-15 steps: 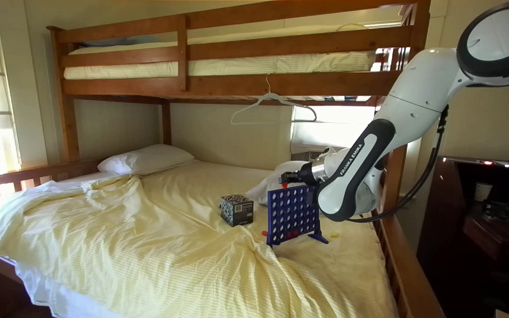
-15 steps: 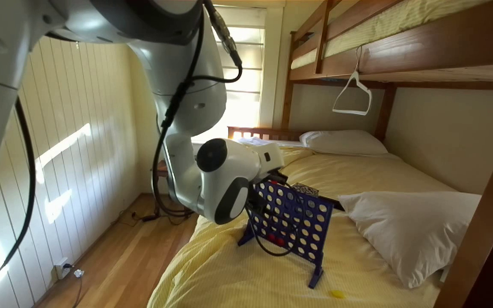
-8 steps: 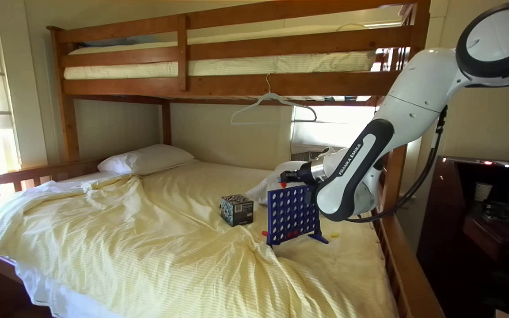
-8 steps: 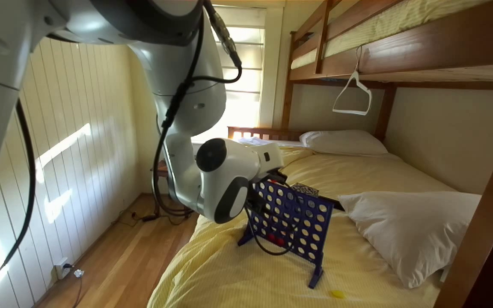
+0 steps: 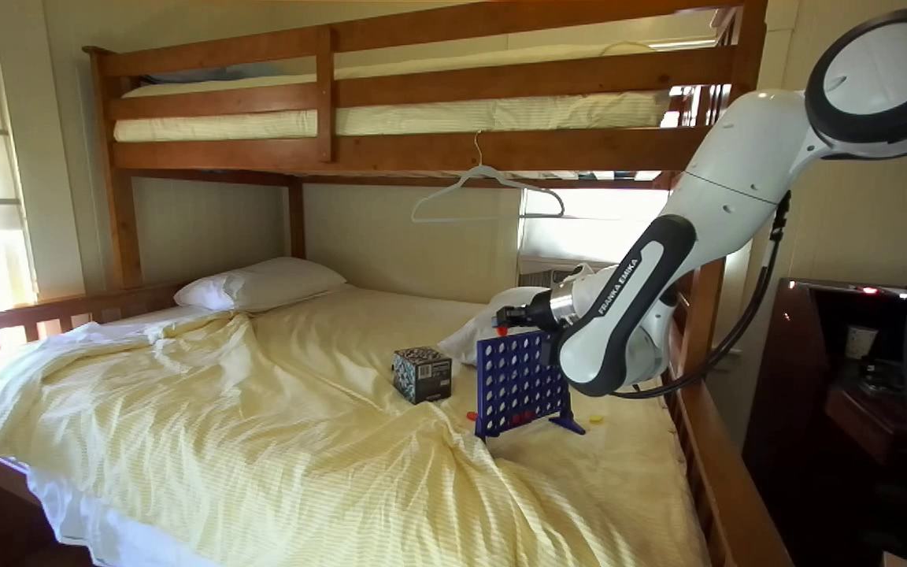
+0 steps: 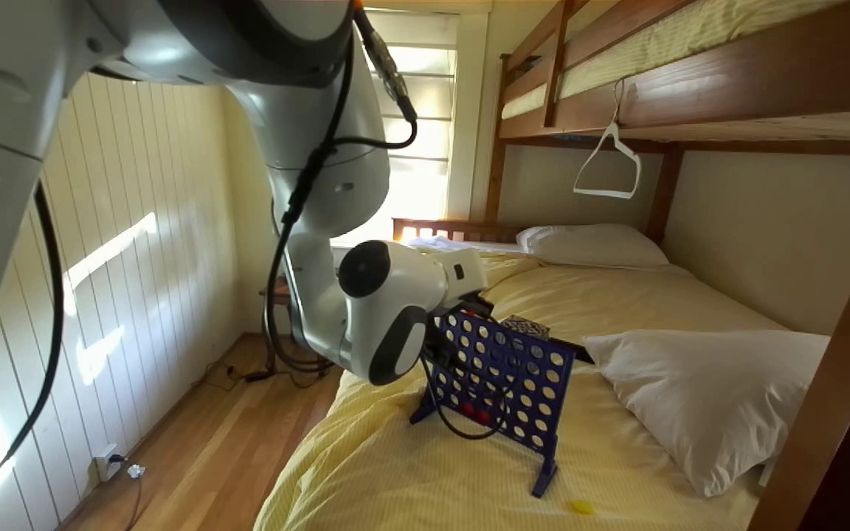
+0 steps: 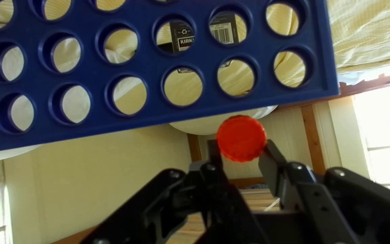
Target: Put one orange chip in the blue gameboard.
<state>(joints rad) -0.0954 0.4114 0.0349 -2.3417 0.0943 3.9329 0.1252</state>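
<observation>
We saw a wooden bunk bed (image 5: 422, 153) taking up much of the room, its lower bunk spread with rumpled yellow bedding (image 5: 264, 472). The white robot arm (image 5: 725, 201) angled down over that bunk in both exterior views. A white pillow (image 5: 260, 285) lay at the far end, and a second pillow (image 6: 705, 398) lay nearer the arm. We noted a pale clothes hanger (image 5: 481, 171) hanging from the upper bunk's rail.

The blue gameboard (image 7: 151, 64) stood upright on the bedding. Over its top edge we found the black gripper (image 7: 241, 150), its 2 fingers drawn together in a grasp. The dark patterned cube (image 5: 422, 376) sat near the board, apart from it; through the holes in the wrist view we made out white lettering and a barcode on its side.

Last came the chips. The orange chip (image 7: 241, 138) was what the gripper grasped: we saw it pinched between the fingertips, its round face toward the wrist camera, just above the board's top edge. A red chip (image 5: 472, 416) lay on the bedding just beside 1 end of the board, and a yellow chip (image 5: 596, 419) lay near the foot at the opposite end. More red chips (image 6: 467, 408) showed low in the grid; we could not count them surely.
</observation>
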